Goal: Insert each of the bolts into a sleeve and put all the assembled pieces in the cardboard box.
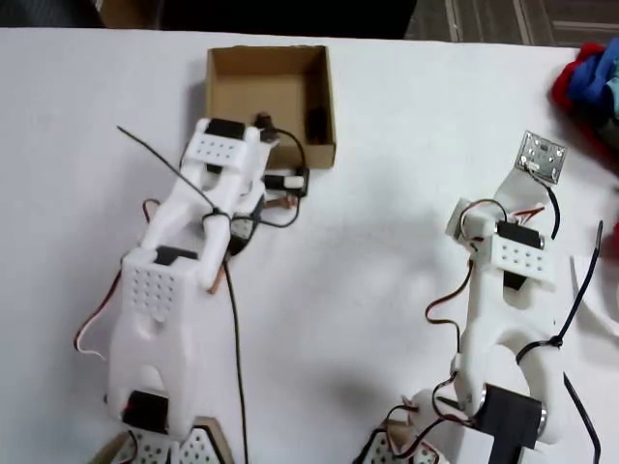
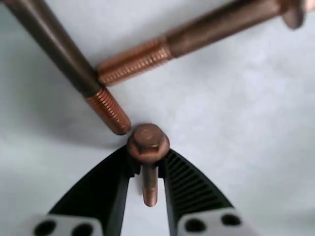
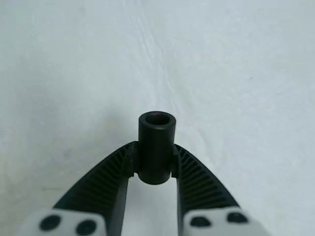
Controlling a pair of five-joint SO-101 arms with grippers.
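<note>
**Left gripper** (image 2: 148, 160): clenched on a copper-coloured bolt (image 2: 148, 147). I hold it on the shank just under the hex head. The head stands past my fingertips and the shank runs back between the fingers.

**Loose stock:** two more bolts lie on the white table (image 1: 387, 126) just beyond the held one. The first loose bolt (image 2: 59, 51) has its threaded tip almost at the held head. The second loose bolt (image 2: 206, 34) lies crosswise, with its threaded end against the first one's shank.

**Left arm, high view:** it stretches over the left half of the table. Its gripper end is just on the near side of the cardboard box (image 1: 271, 97), by the box's near left corner.

**Box:** far side of the table, left of centre, open at the top. One dark piece (image 1: 316, 124) lies against its right wall (what it is, I cannot tell).

**Right gripper** (image 3: 155, 157): grasping a black sleeve (image 3: 156, 142) by its sides, open bore facing the wrist camera, bare table behind it. This arm stands over the right half of the table, well apart from the box.

**Other:** a bundle of coloured cloth (image 1: 590, 68) lies at the far right edge.
</note>
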